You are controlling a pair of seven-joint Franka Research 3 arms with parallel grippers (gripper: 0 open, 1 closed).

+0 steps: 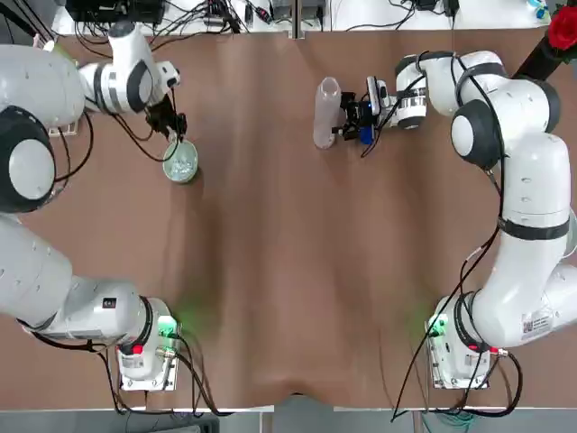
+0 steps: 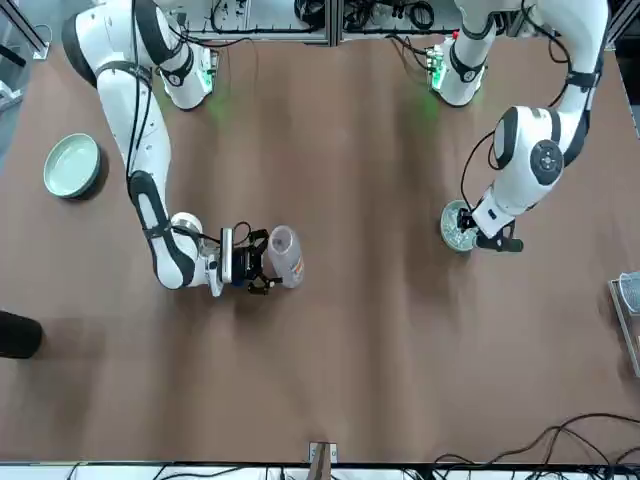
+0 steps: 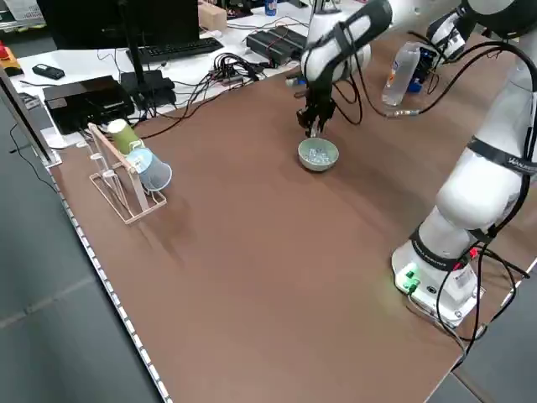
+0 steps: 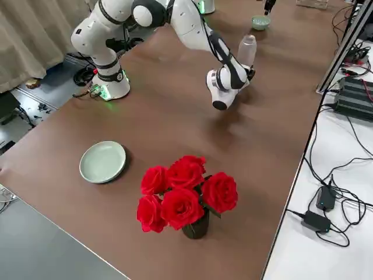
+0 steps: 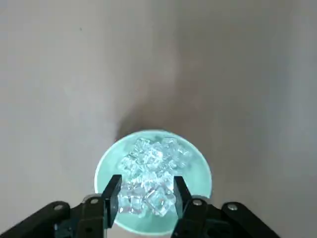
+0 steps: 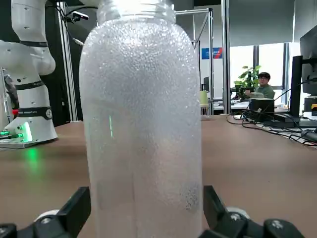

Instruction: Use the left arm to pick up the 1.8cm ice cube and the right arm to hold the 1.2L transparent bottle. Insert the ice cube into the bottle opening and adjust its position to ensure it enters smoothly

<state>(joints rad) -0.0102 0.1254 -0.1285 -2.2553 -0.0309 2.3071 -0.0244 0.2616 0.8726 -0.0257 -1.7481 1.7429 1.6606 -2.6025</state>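
Note:
The clear bottle (image 1: 326, 113) (image 4: 247, 49) stands upright at the far middle of the table, with its opening (image 1: 329, 87) facing up. My right gripper (image 1: 337, 117) (image 6: 146, 213) reaches in low from the right, one finger pressed on each side of the bottle (image 6: 143, 124). Ice cubes fill a small pale green bowl (image 1: 180, 179) (image 5: 203, 168) at the far left. Directly over it hangs my left gripper (image 1: 178, 135) (image 5: 147, 191), pointing down and open at the pile.
A small blue thing (image 1: 365, 135) lies under the right hand. A pale green plate (image 4: 103, 161) and a vase of red roses (image 4: 183, 195) sit at the right end. A wooden rack with cups (image 3: 126, 172) stands at the left end. A person (image 6: 264, 84) sits in the background.

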